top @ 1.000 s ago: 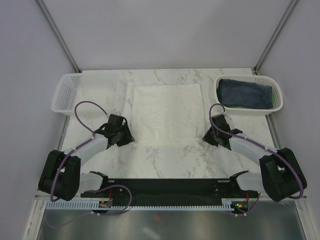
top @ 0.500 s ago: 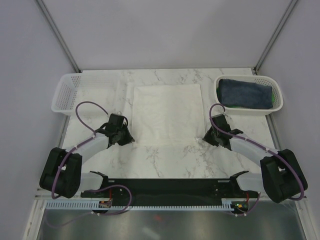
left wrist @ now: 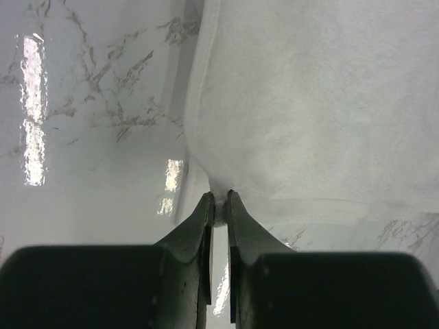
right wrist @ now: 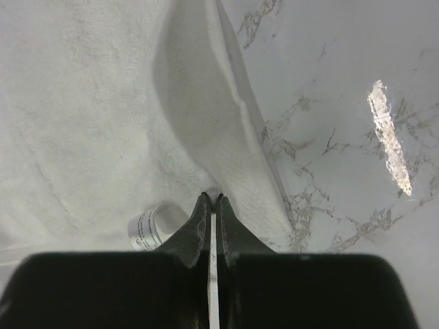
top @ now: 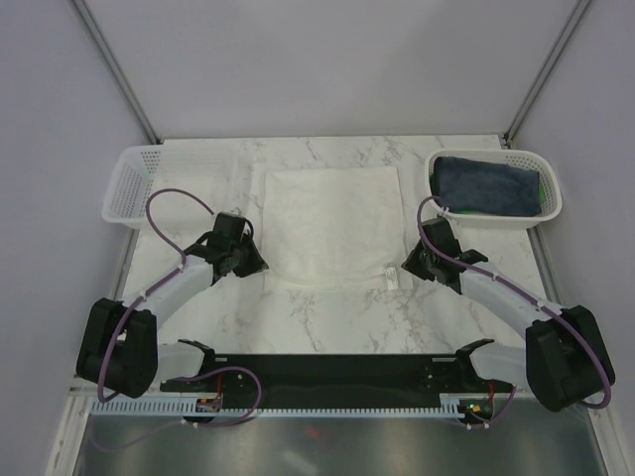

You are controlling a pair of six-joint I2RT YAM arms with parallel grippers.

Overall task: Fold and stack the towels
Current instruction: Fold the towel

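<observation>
Now the left gripper [left wrist: 219, 204] had just clamped onto the lower-left corner of the white towel [top: 332, 213]. The right gripper [right wrist: 210, 201] already pinched the lower-right corner. At mid-frame that edge had lifted off the table [top: 327, 317], so the first fold looked ready to start.

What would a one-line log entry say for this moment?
left gripper: shut on cream-white towel, near left corner | right gripper: shut on near right corner | navy-blue towel: in white mesh basket

Cream-white towel [top: 327, 223] flat, central; navy towel [top: 484, 183] over green towel [top: 542, 195], far right.
</observation>
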